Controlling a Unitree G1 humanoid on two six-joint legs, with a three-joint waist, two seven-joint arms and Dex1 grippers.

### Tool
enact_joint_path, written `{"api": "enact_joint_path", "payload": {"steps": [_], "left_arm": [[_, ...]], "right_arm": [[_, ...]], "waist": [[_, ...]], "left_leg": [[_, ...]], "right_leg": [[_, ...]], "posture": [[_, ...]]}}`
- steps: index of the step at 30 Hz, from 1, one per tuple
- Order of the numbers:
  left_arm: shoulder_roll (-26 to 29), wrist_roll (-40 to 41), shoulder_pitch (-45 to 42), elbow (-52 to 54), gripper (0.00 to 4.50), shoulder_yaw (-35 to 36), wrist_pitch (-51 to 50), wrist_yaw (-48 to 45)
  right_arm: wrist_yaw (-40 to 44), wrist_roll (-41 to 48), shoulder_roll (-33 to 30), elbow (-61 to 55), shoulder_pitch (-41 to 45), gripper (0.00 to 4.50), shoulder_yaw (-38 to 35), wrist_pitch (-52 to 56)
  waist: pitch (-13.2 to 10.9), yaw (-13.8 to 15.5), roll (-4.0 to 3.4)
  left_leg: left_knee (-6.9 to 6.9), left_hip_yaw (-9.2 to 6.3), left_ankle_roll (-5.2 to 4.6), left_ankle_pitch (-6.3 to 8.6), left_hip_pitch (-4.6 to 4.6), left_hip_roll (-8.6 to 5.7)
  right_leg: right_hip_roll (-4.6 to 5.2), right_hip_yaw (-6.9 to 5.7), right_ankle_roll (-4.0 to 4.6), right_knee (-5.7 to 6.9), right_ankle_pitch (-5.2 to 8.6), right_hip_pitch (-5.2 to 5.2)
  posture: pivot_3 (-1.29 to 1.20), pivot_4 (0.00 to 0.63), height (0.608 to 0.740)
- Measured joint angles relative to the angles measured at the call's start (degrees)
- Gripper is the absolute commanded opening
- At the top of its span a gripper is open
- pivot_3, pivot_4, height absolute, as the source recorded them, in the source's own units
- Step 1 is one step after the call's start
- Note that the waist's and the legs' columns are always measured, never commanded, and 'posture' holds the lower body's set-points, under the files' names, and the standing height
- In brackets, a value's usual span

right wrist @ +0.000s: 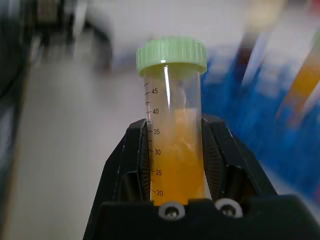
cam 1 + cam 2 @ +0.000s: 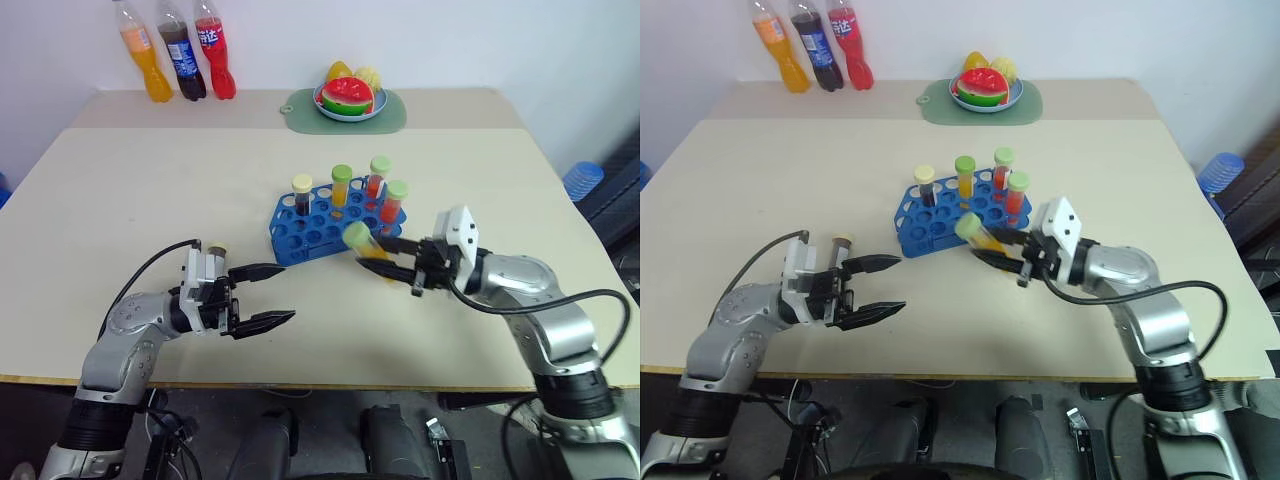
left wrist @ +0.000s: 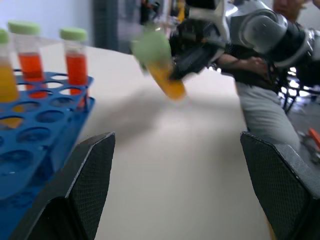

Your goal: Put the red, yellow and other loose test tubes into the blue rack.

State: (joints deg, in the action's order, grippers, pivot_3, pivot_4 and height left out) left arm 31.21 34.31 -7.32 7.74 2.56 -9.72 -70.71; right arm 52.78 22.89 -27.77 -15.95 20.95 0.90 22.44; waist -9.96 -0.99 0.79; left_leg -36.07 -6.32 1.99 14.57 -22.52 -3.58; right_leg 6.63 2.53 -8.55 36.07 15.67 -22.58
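Note:
The blue rack point(image 2: 318, 228) stands at the table's middle with several capped tubes upright in it: a dark one point(image 2: 302, 196), a yellow one point(image 2: 342, 187) and two red ones point(image 2: 377, 178). My right gripper point(image 2: 378, 252) is shut on a yellow test tube point(image 1: 172, 150) with a green cap. It holds the tube tilted just off the rack's near right corner, cap toward the rack. My left gripper point(image 2: 288, 292) stands open and empty to the left of the rack's near corner, pointing at the held tube point(image 3: 161, 65). A small pale cap point(image 2: 216, 248) shows behind the left gripper; what it belongs to is unclear.
Three soda bottles point(image 2: 182, 50) stand at the far left edge. A plate of fruit point(image 2: 349, 98) sits on a green mat point(image 2: 392, 116) at the back. A blue stack point(image 2: 582, 180) lies off the table's right side. A person point(image 3: 260, 100) is beyond the right arm.

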Motion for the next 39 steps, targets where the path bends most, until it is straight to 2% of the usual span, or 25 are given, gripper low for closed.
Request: {"api": "enact_joint_path", "payload": {"steps": [3,6,9,14,18,30,33,37,39], "left_arm": [[-0.23,0.03,0.44,-0.38,4.12,0.62,0.22,0.64],[-0.42,0.02,1.10,-0.48,4.12,0.94,0.36,1.06],[-0.41,0.03,1.75,-0.48,4.12,1.25,0.49,1.29],[-0.40,0.03,2.79,-0.14,4.12,2.03,0.69,2.59],[-0.12,0.02,4.17,0.72,4.12,3.24,0.74,3.78],[-0.93,-0.45,5.61,3.24,4.12,4.12,1.32,9.51],[-3.38,-0.50,5.57,4.22,4.12,5.44,1.10,15.21],[-5.75,-0.90,5.56,5.75,4.12,7.99,-0.43,24.38],[-6.64,-1.34,5.54,7.36,4.12,9.06,-1.73,29.29]], "right_arm": [[-7.65,-1.63,11.34,7.82,5.47,1.28,-0.11,-8.07],[-13.92,-4.11,18.21,16.65,8.85,1.28,-0.56,-16.14],[-17.98,-6.88,22.29,26.42,10.90,1.28,-0.77,-24.80],[-22.08,-11.95,24.94,42.75,12.47,1.28,-0.77,-38.35],[-22.61,-13.14,25.27,50.15,14.08,1.28,-0.95,-46.39],[-24.09,-14.31,27.45,64.81,18.12,1.28,-1.38,-57.89],[-20.80,-13.10,27.14,65.81,17.90,2.42,-1.95,-58.61],[-18.52,-14.44,25.28,65.11,15.47,4.44,-1.02,-60.12],[-17.51,-15.39,23.70,62.90,14.28,4.48,-0.06,-60.18]], "waist": [[-0.02,-0.09,-0.04],[-0.03,0.04,-0.06],[-0.03,-0.02,-0.06],[-0.06,-0.35,-0.11],[-0.05,-1.17,-0.14],[-0.03,-1.64,-0.16],[-0.02,-1.64,-0.15],[-0.03,-1.58,-0.17],[-0.03,-1.47,-0.17]], "left_leg": [[0.07,0.01,0.08,-0.04,0.00,0.00],[0.08,0.00,0.10,-0.06,-0.02,-0.02],[0.08,0.01,0.10,-0.06,-0.01,-0.03],[0.12,0.02,0.12,-0.07,-0.01,-0.02],[0.13,0.01,0.16,-0.09,0.03,0.02],[0.11,-0.02,0.20,-0.11,0.13,0.08],[0.10,-0.02,0.20,-0.11,0.13,0.13],[0.13,-0.01,0.20,-0.11,0.12,0.11],[0.11,0.00,0.20,-0.11,0.12,0.10]], "right_leg": [[-0.02,0.02,0.03,0.03,-0.02,-0.08],[-0.01,0.03,0.04,0.03,-0.02,-0.09],[-0.01,0.03,0.04,0.05,-0.02,-0.12],[-0.05,0.06,0.05,0.10,-0.02,-0.16],[-0.14,0.07,0.08,0.13,-0.04,-0.13],[-0.26,0.07,0.19,0.15,-0.11,-0.05],[-0.29,0.08,0.20,0.15,-0.12,-0.05],[-0.30,0.09,0.20,0.15,-0.12,-0.10],[-0.30,0.09,0.20,0.14,-0.12,-0.08]], "posture": [[0.00,0.150,0.740],[0.00,0.150,0.740],[0.00,0.150,0.740],[0.00,0.150,0.740],[0.00,0.150,0.740],[0.00,0.150,0.740],[0.00,0.150,0.740],[0.00,0.150,0.740],[0.00,0.150,0.740]]}}
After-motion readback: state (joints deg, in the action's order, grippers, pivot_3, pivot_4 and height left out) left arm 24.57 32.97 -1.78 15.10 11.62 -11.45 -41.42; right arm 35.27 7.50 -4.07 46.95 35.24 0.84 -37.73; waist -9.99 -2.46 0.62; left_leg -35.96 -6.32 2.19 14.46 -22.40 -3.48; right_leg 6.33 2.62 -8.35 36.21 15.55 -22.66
